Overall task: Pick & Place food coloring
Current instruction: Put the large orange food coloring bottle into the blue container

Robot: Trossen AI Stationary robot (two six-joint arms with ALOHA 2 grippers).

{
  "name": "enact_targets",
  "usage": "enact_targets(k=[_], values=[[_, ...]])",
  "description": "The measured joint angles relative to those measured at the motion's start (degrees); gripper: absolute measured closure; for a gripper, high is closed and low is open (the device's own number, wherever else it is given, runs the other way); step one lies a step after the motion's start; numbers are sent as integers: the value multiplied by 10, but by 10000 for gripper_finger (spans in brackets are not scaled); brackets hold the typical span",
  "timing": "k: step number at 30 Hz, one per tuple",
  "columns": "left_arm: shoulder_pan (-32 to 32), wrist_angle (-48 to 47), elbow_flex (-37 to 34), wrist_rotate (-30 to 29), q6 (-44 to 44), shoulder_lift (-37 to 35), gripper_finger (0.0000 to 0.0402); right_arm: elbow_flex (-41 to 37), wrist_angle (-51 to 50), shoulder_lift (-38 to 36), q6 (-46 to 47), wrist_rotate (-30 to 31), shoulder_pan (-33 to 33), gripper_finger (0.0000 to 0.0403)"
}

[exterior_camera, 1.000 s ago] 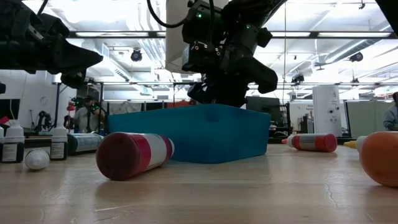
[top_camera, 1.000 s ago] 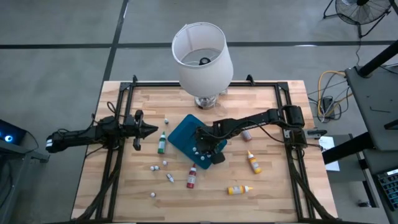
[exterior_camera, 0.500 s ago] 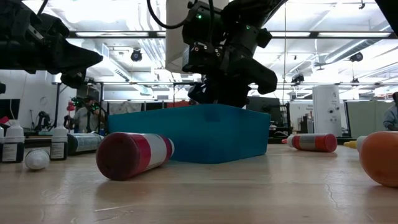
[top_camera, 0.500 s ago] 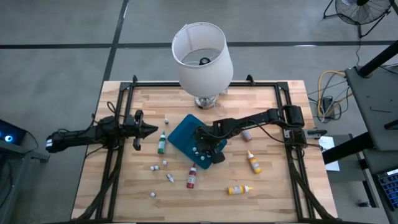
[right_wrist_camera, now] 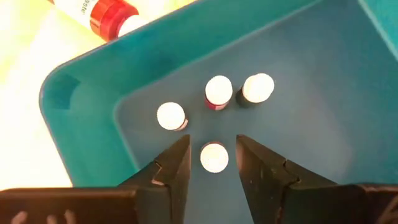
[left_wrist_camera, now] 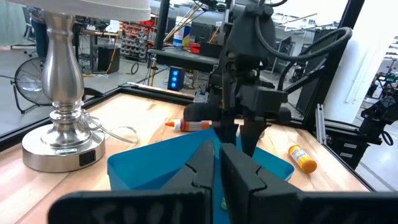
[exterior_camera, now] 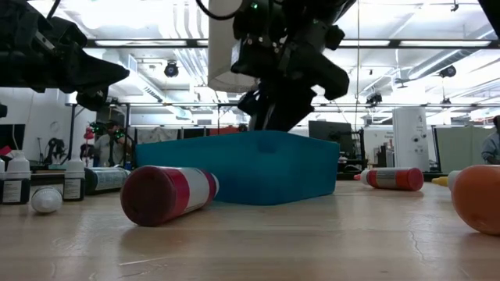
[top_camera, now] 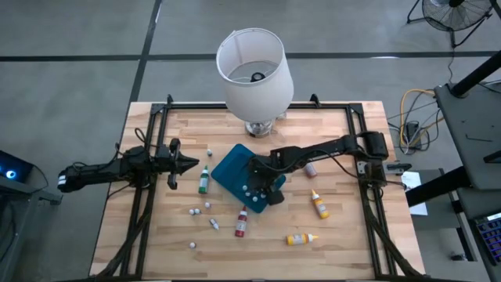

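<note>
Right wrist view: we are looking straight down into the teal tray [right_wrist_camera: 87, 112], where four small food coloring bottles [right_wrist_camera: 214, 157] are standing upright near the centre of the frame, seen cap-on as pale round tops. Our right gripper [right_wrist_camera: 213, 163] is hanging just above them with its two dark fingers [right_wrist_camera: 171, 167] spread apart, one on each side of the lowest bottle and gripping nothing; that bottle is standing free on the tray floor. We are judging this as the release step of a placement, with the bottle set down among its three neighbours. In the high view, the right gripper [top_camera: 259, 182] is sitting over the tray [top_camera: 228, 166] at the centre of the frame, while more bottles are lying on the wooden table [top_camera: 344, 227]: a green one [top_camera: 203, 179] left of the tray, a red one [top_camera: 241, 223] below it, and orange-yellow ones at lower right [top_camera: 301, 238]. Our left gripper [top_camera: 188, 164] is waiting at middle left with its fingers closed and empty. The next move is calling for a straight lift clear of the standing bottles, without knocking them, then a reach to a bottle on the table.
</note>
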Motion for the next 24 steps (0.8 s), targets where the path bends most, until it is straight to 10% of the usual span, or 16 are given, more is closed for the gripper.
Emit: enact_targets(k=[24], values=[[0,1,0,0,0,0,402,-107,-24,-180,160,37,-33,284]])
